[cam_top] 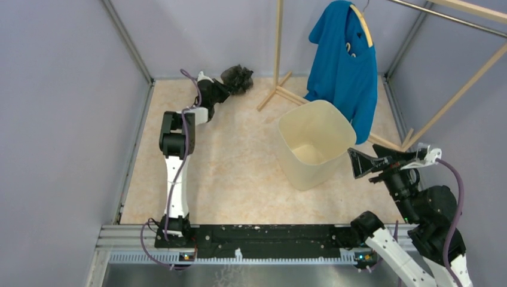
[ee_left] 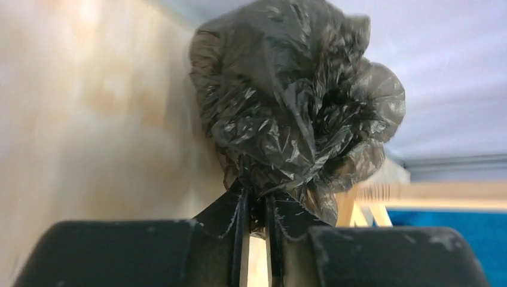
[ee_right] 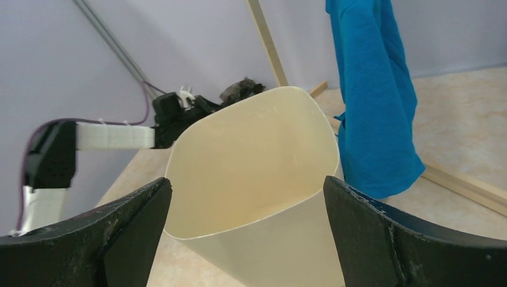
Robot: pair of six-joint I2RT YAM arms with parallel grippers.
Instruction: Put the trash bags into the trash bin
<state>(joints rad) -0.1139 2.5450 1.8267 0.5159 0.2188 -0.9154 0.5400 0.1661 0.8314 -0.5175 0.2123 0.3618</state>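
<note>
The trash bag (cam_top: 238,78) is a crumpled dark ball at the far back of the floor, near the back wall. My left gripper (cam_top: 225,88) reaches out to it and is shut on the bag's lower folds; in the left wrist view the bag (ee_left: 299,101) bulges above the closed fingers (ee_left: 239,206). The cream-beige trash bin (cam_top: 315,142) stands right of centre, its inside bare. My right gripper (cam_top: 365,164) is open and empty just right of the bin, facing its near wall (ee_right: 287,239). In the right wrist view the bag (ee_right: 242,89), behind the bin, peeks over the bin's rim.
A blue T-shirt (cam_top: 345,63) hangs on a wooden rack (cam_top: 278,42) behind the bin, its hem brushing the bin's far right rim. The rack's feet (cam_top: 281,94) lie on the floor near the bag. Grey walls enclose the tan floor (cam_top: 233,173).
</note>
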